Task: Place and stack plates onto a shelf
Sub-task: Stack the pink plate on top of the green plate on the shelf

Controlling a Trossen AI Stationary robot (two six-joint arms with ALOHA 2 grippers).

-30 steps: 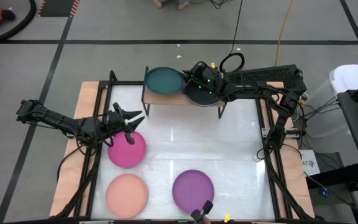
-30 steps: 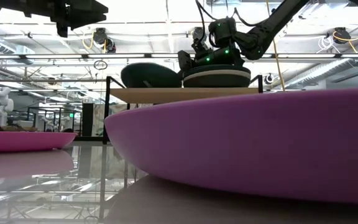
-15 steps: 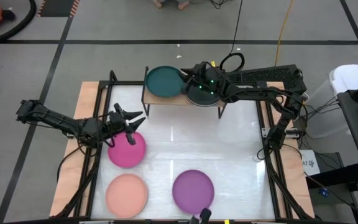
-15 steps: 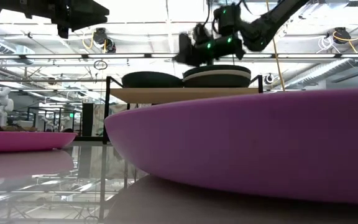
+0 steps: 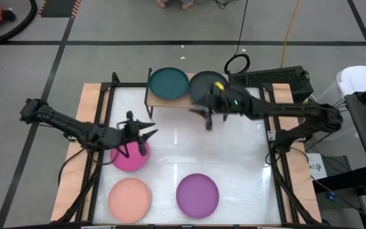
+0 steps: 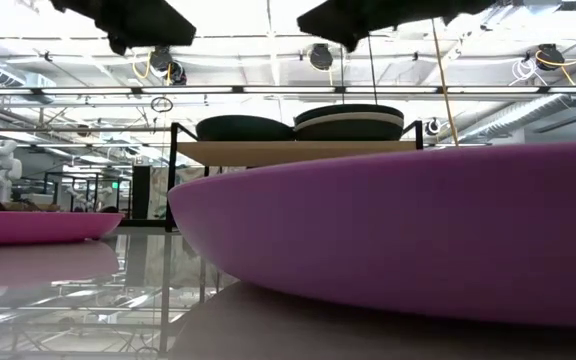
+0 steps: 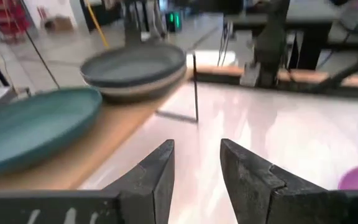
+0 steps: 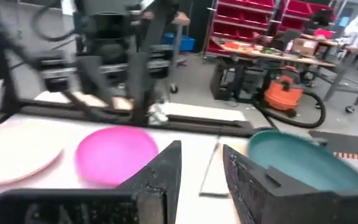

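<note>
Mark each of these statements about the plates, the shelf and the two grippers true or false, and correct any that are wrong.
1. A round dark teal plate lies on the small light-wood shelf. True.
2. The right gripper grips the round purple plate. False: its fingers stand apart with nothing between them, over the white table just in front of the shelf.
3. The stack topped by a round charcoal plate sits beside the teal plate on the shelf. True.
4. The round salmon pink plate rests on the shelf. False: it lies on the table, beside the purple plate.
5. The left gripper is above the round magenta plate, holding nothing. True.
</note>
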